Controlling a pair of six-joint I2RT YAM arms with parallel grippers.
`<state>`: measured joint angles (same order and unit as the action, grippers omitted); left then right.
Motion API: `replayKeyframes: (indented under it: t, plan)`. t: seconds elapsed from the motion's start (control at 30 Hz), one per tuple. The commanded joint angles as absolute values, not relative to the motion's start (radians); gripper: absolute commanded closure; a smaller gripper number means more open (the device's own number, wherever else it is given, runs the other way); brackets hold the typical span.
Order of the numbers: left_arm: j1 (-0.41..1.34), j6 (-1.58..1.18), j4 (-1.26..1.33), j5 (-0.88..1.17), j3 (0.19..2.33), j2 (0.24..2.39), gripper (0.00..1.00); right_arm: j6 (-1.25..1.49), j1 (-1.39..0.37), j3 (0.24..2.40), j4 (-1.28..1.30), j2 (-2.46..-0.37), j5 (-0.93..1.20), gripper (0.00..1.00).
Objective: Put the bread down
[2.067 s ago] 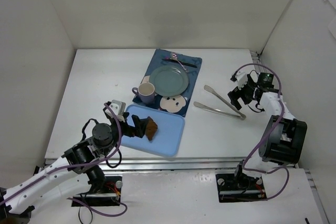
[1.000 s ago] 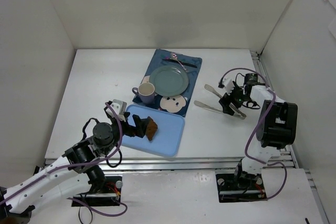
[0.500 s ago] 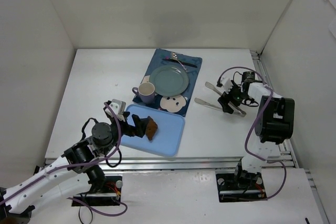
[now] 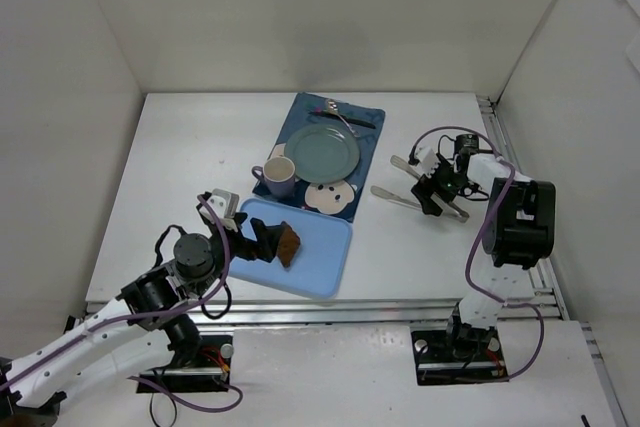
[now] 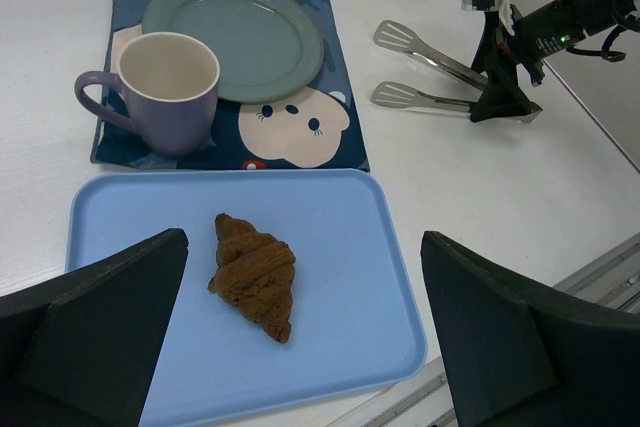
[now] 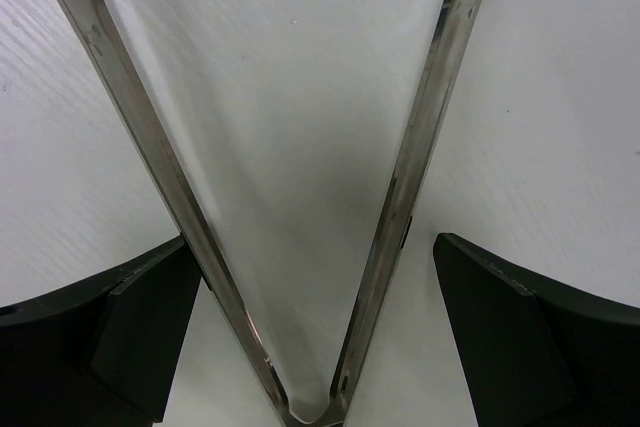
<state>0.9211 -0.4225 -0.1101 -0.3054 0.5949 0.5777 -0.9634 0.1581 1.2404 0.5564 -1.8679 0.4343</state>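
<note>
**Going for the tongs: close low and square**

Over by the right edge of the counter now: hovering with the right tool (image 4: 437, 193) spread as wide as can be, holding nothing, straddling the tongs (image 6: 128, 137) close to their hinge. Looks like the pick-up of the tongs, by this reading. Best to get the fingers (image 6: 100, 337) right down beside the steel and centre both arms between them. Then squeeze gently, enough to lift but not so hard as to snap the tips together early. Worth gripping a little up from the hinge for leverage. Too near it, and expect a stiff, slippery hold on polished metal.

Meanwhile, by the near edge, left of middle: find the bread (image 5: 253, 275) lying flat on the blue tray (image 5: 385, 277), untouched. Above it, left tool (image 5: 305, 347) wide apart too, empty. Keep that one clear of the path. Then on to the green plate (image 5: 235, 37) at the far middle, probably, minding the mug (image 5: 160, 87) just beside it.
</note>
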Motion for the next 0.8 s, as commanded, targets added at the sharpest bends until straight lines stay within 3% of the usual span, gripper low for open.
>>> replayKeyframes:
  t: [0.0, 0.13, 0.23, 0.37, 0.77]
  plan:
    - [0.92, -0.414, -0.071, -0.301, 0.649, 0.586, 0.01, -0.951, 0.146, 1.284, 0.565, -1.879, 0.405, 0.02]
    - [0.92, -0.413, -0.071, -0.302, 0.649, 0.584, 0.01, -0.953, 0.147, 1.284, 0.568, -1.879, 0.413, 0.06]
    - [0.92, -0.413, -0.071, -0.304, 0.649, 0.581, 0.01, -0.943, 0.147, 1.292, 0.568, -1.896, 0.42, 0.24]
    - [0.92, -0.416, -0.071, -0.301, 0.649, 0.58, 0.01, -0.939, 0.146, 1.293, 0.569, -1.896, 0.431, 0.38]
    - [0.92, -0.414, -0.057, -0.279, 0.65, 0.609, 0.01, -0.827, 0.117, 1.344, 0.569, -1.741, 0.474, 0.42]
